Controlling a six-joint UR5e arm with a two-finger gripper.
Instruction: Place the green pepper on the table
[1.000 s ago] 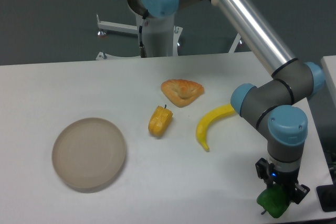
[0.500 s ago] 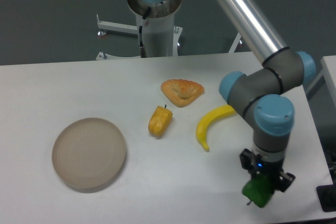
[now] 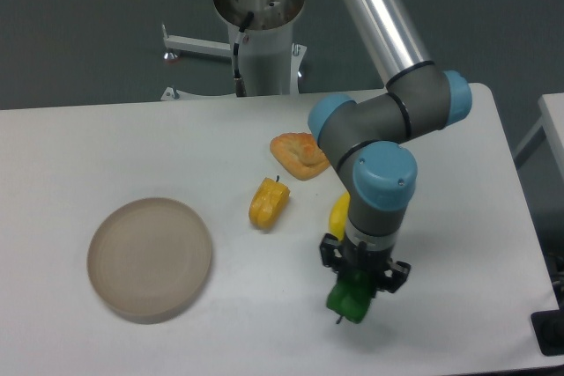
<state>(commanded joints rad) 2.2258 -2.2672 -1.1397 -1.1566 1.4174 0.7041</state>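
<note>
The green pepper [image 3: 349, 300] is small, glossy and bright green, with its thin dark stem pointing down. My gripper [image 3: 359, 281] is shut on the green pepper and holds it at the front centre-right of the white table [image 3: 247, 323]. The pepper is clear of the tabletop. The arm's wrist stands straight above the pepper and hides its top.
A yellow-orange pepper [image 3: 269, 203] lies left of the arm. A round beige plate [image 3: 150, 258] sits at the front left. A pastry [image 3: 298, 153] lies behind, and a yellow banana [image 3: 338, 215] is mostly hidden behind the wrist.
The gripper has carried the green pepper leftward along the table's front, from the front right corner to the front centre-right. The arm now covers most of the banana.
</note>
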